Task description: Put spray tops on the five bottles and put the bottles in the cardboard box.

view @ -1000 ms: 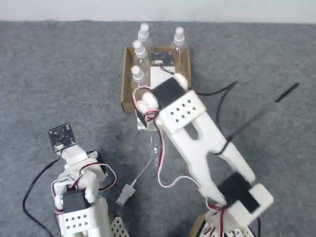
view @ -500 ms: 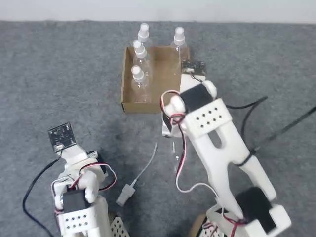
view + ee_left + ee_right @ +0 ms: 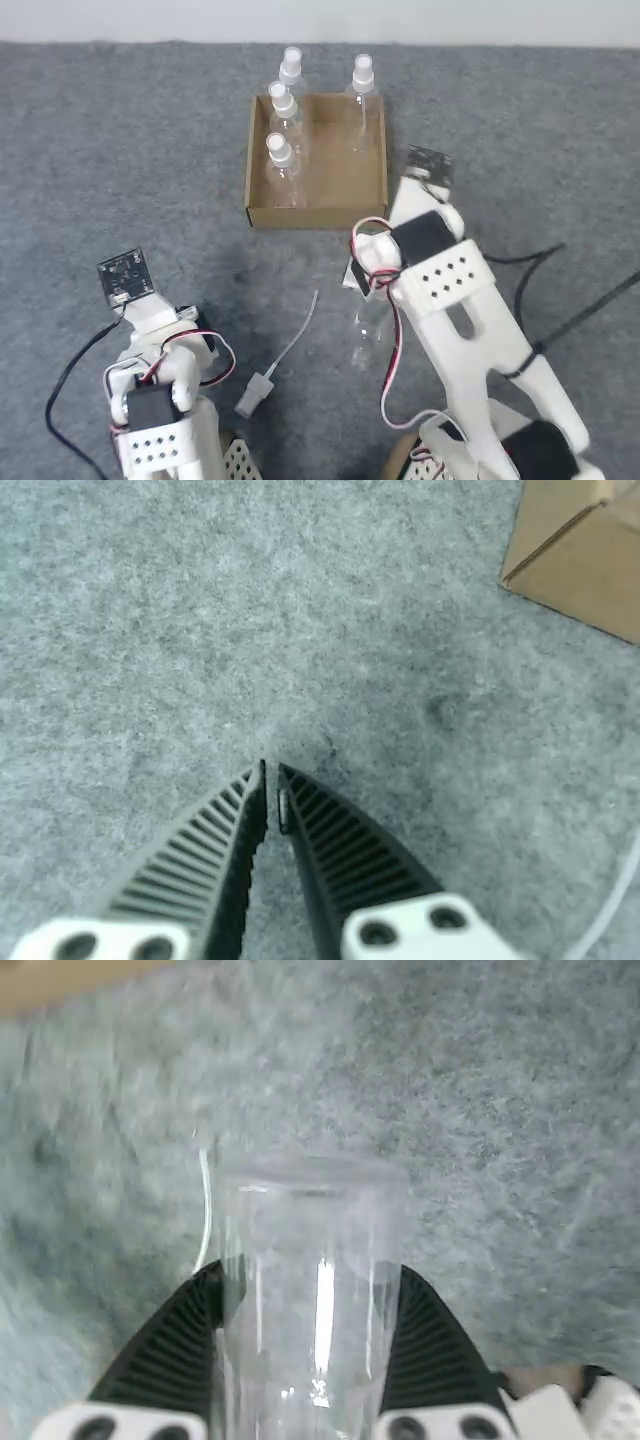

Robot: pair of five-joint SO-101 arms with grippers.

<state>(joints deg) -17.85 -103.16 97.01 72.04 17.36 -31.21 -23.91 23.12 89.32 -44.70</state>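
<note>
Right pincer [image 3: 305, 1276] grasping bottle [image 3: 312, 1215], axis along fingers [image 3: 165, 1345], base outward; left pincer [image 3: 272, 771] clenched.

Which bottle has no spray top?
The clear bottle gripped in the right pincer; the other four at the cardboard box all carry white spray tops.

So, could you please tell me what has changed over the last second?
The right claw, shut on the uncapped clear bottle, swung rightward from the front edge of the cardboard box and back toward its arm's base, carrying the bottle along. The left claw, the loose spray top on the carpet and the four capped bottles at the box stayed put.
</note>
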